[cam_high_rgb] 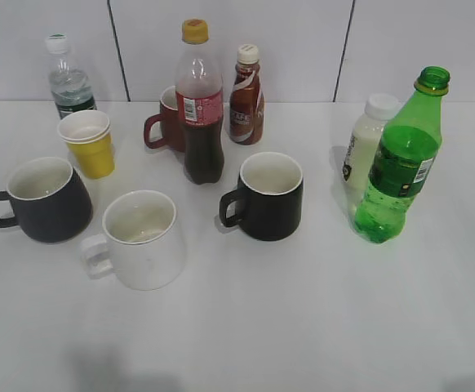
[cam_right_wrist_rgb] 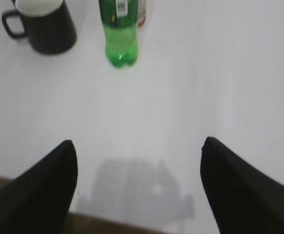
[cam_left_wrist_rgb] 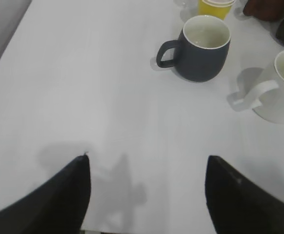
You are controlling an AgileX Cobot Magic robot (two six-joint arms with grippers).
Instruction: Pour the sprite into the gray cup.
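The sprite (cam_high_rgb: 401, 163), a tall green bottle with its green cap on, stands upright at the right of the table; its lower part shows in the right wrist view (cam_right_wrist_rgb: 119, 34). The gray cup (cam_high_rgb: 46, 200) stands at the left, handle pointing left, and shows in the left wrist view (cam_left_wrist_rgb: 203, 48). My left gripper (cam_left_wrist_rgb: 147, 161) is open and empty over bare table near the front edge, well short of the gray cup. My right gripper (cam_right_wrist_rgb: 138, 146) is open and empty near the front edge, well short of the sprite. Neither gripper shows in the exterior view.
A white mug (cam_high_rgb: 139, 238), a black mug (cam_high_rgb: 266, 196), a cola bottle (cam_high_rgb: 201, 106), a yellow paper cup (cam_high_rgb: 89, 143), a brown mug (cam_high_rgb: 168, 121), a coffee bottle (cam_high_rgb: 246, 96), a water bottle (cam_high_rgb: 68, 77) and a white bottle (cam_high_rgb: 366, 143) stand around.
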